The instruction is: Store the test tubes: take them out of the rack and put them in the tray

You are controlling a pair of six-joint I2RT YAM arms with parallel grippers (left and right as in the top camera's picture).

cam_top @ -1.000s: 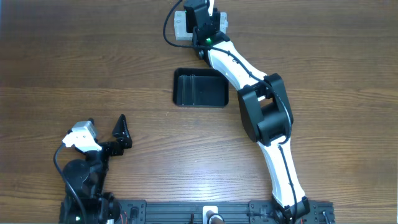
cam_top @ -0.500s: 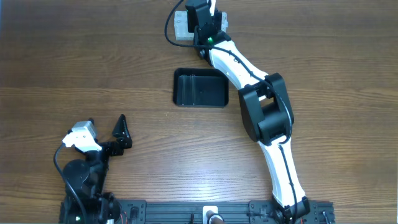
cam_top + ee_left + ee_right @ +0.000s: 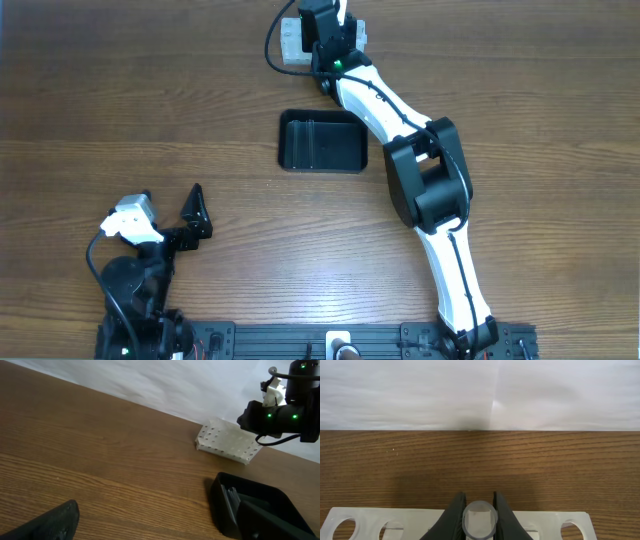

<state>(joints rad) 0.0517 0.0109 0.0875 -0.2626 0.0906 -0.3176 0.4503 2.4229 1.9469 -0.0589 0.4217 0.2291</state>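
The white test tube rack (image 3: 293, 40) stands at the far edge of the table, and its holed top (image 3: 370, 522) fills the near part of the right wrist view. My right gripper (image 3: 479, 512) is over the rack, shut on the rim of a clear test tube (image 3: 479, 520) that stands upright in a hole. The black tray (image 3: 322, 142) lies just in front of the rack, with what look like clear tubes (image 3: 232, 499) lying inside. My left gripper (image 3: 195, 215) rests open near the front left, far from both, holding nothing.
The right arm (image 3: 425, 175) stretches diagonally past the tray's right side. A white wall rises just behind the rack (image 3: 227, 442). Bare wood table (image 3: 120, 110) spreads to the left and right of the tray.
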